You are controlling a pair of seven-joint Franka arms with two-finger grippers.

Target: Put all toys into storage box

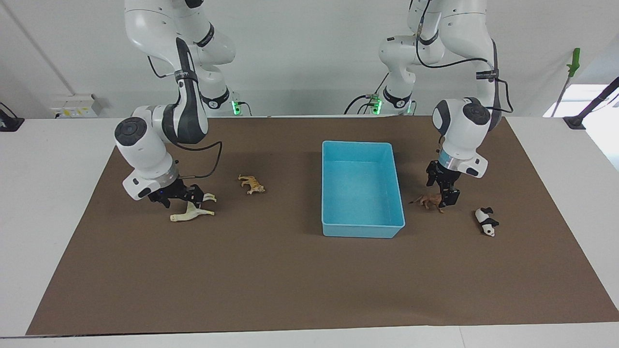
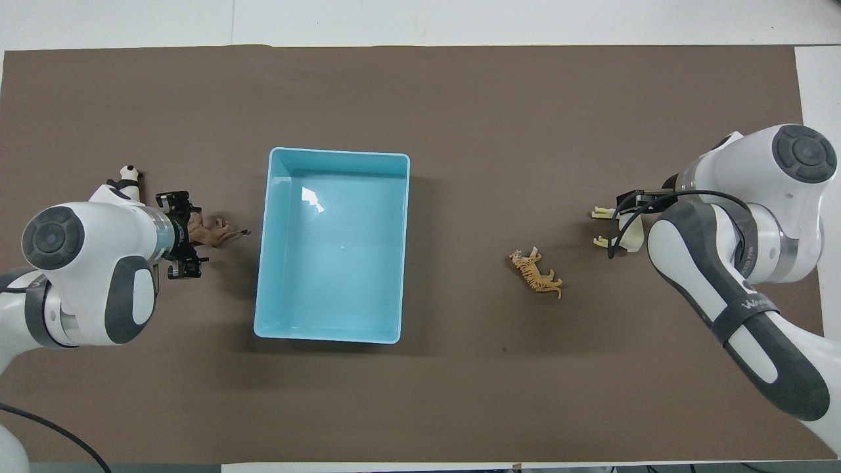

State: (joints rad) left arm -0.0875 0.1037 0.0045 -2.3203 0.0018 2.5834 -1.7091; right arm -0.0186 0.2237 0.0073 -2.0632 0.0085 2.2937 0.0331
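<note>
A robotics lab: two mounted arms [image 1: 159,111] (bare white walls), brown-papered table [image 1: 290,280].

From overhead, the left arm [image 2: 85,289] covers the panda's lower part, and the right arm [image 2: 723,263] hides the llama's [image 2: 621,230] head and part of its body. Whether either arm's jaws touch a toy is perhaps too small to tell.

Bright, even room light – soft, short shadows on the brown paper table cover [image 1: 271,270]; a white glare patch on the light blue plastic storage box [image 2: 266,263] floor at ten o'clock – both views sharp
</note>
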